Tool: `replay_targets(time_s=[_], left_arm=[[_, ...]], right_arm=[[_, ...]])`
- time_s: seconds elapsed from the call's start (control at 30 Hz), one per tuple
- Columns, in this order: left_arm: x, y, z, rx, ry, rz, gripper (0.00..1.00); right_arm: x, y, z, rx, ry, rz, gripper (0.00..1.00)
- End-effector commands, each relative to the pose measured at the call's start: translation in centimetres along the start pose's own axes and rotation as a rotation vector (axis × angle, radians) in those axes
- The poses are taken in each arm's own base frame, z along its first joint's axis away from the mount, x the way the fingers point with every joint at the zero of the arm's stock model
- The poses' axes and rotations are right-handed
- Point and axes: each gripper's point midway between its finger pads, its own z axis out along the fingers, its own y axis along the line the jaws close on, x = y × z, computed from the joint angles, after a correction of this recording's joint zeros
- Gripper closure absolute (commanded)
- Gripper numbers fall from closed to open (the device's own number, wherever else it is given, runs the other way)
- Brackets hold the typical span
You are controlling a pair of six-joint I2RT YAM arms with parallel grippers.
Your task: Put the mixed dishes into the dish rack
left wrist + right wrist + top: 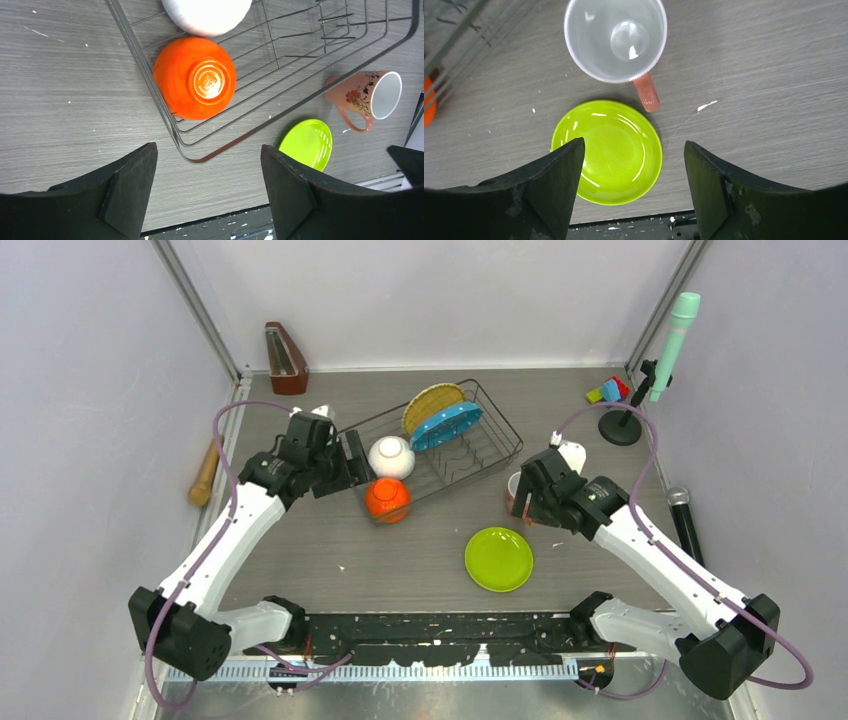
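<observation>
The wire dish rack (487,458) holds the yellow woven plate (432,405) and the teal-blue plate (446,425) on edge. A white bowl (391,456) sits in it upside down. In its near-left corner lies the orange bowl (195,77), base up, against the rack's rim wire (145,75). My left gripper (207,190) stands open just left of that corner, holding nothing. The salmon-pink mug (615,37) stands on the table right of the rack, and the lime green plate (607,151) lies just in front of it. My right gripper (634,190) hovers open above them, empty.
A wooden metronome (285,358) stands at the back left. A wooden stick (205,473) lies along the left wall. Coloured toy blocks (608,390) and a microphone stand (625,425) occupy the back right. A black microphone (686,522) lies by the right wall.
</observation>
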Motion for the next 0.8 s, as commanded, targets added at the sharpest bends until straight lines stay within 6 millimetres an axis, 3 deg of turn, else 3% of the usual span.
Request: replay_targets(time_s=[0.0, 0.13, 0.27, 0.47, 0.63, 0.77], left_arm=[[-1.2, -0.8, -2.7, 0.057, -0.059, 0.1, 0.2], [-0.1, -4.5, -5.1, 0.298, -0.039, 0.15, 0.17], [2.8, -7.5, -6.0, 0.513, 0.042, 0.093, 0.17], [5.6, -7.3, -5.5, 0.468, 0.091, 0.16, 0.16], [5.7, -7.8, -5.8, 0.49, 0.103, 0.158, 0.16], [5.4, -8.0, -6.2, 0.497, 0.095, 0.158, 0.17]], right_arm=[[2.9, 0.2, 0.7, -0.021, 0.097, 0.053, 0.21], [4.6, 0.0, 0.9, -0.07, 0.104, 0.123, 0.22], [5.7, -0.7, 1.4, -0.091, 0.077, 0.174, 0.24], [5.0, -1.2, 2.4, -0.093, -0.01, 0.194, 0.38], [2.4, -0.2, 2.7, -0.12, -0.094, 0.035, 0.4], [1.3, -0.2, 4.5, -0.037, -0.111, -0.06, 0.44]])
